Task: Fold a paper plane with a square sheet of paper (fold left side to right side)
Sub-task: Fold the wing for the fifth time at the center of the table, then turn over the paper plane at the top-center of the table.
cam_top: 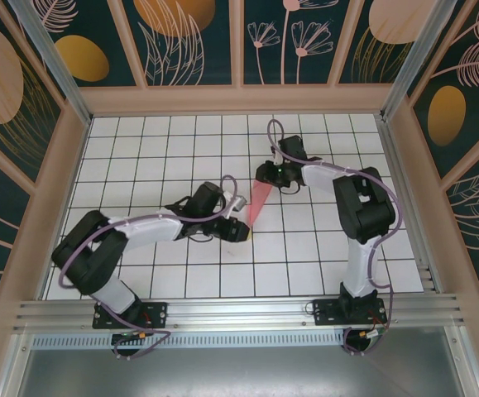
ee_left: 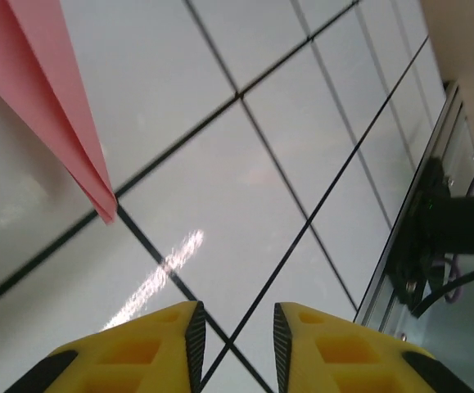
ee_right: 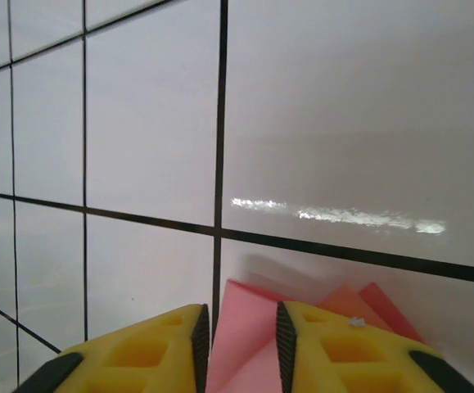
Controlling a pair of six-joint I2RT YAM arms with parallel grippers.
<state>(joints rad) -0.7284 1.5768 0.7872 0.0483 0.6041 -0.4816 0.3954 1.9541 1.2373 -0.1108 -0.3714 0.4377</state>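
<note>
Nearest to the arm bases, the left claw [cam_top: 238, 227] sits low over the white tiled table [cam_top: 140, 149], just beside the sharp tip of the paper plane [cam_top: 258, 204]. In the left wrist view its two yellow fingers [ee_left: 151, 344] stand apart with a narrow gap. Between them show only bare tile and a black grid line. The pink tip lies a little ahead and to one side and does not touch them.

The plane lies flat near the middle of the table. It is a slim salmon-pink dart, with its point toward the left claw and its wider tail toward the far side.

At this tail is the right claw [cam_top: 266, 175]. In the right wrist view its fingers are also apart, and the layered pink tail shows through the gap. The gap is much wider than the paper, so it seems the claw does not pinch it.

The folding looks finished, and neither claw holds the plane. The plane is very light and thin, and the glossy tiles look slippery, so any push will probably make it slide or turn. The folded layers are stiffer than a single sheet, but they crush easily. The best place to take it is probably the thick folded middle near the tail, with a gentle closing.
</note>
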